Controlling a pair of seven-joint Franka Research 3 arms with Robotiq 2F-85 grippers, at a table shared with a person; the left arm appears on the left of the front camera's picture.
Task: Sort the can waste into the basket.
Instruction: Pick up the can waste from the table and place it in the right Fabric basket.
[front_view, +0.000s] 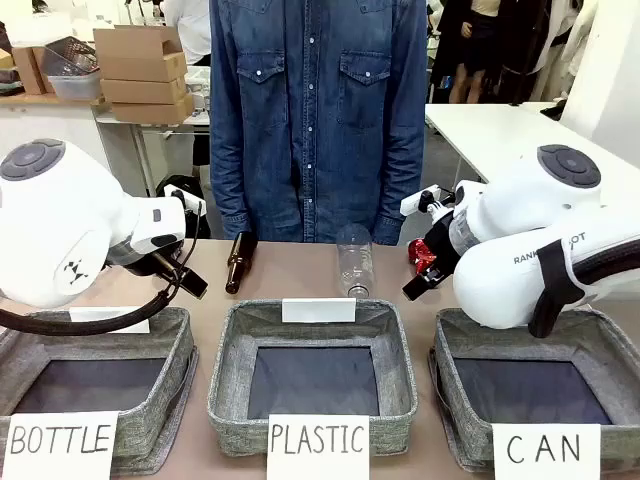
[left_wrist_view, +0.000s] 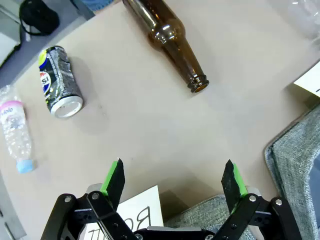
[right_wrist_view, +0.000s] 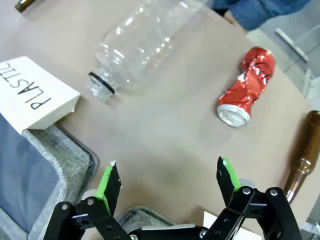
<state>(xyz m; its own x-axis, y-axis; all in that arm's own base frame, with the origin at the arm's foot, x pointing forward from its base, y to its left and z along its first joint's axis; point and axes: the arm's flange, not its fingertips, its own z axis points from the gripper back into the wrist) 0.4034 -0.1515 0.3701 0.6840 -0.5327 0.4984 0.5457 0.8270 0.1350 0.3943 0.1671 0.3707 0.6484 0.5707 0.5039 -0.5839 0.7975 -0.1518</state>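
Three baskets stood in a row along the near edge of the desk (front_view: 300, 282): BOTTLE basket (front_view: 178, 365) left, PLASTIC basket (front_view: 224, 385) middle, CAN basket (front_view: 447, 375) right; the CAN basket's dark floor was bare where visible, its far end hidden behind the right arm.

Red can (right_wrist_view: 247, 87) lay crushed on its side on the desk, outside the basket, between a clear bottle (right_wrist_view: 140, 42) and a brown bottle's neck (right_wrist_view: 302, 150); apart from both.

Dark can (left_wrist_view: 60, 82) lay on its side on the desk, silver top toward the camera; a small plastic bottle (left_wrist_view: 17, 130) just beside it, another brown bottle (left_wrist_view: 172, 42) well apart on the other side.

Left gripper (left_wrist_view: 172, 175) hung over bare desk above the BOTTLE card, jaws spread wide, grasping nothing; right gripper (right_wrist_view: 167, 175) likewise released, over bare desk near the PLASTIC card, the red can ahead of it and untouched.

A person (front_view: 320, 120) in a denim shirt stood at the far side.
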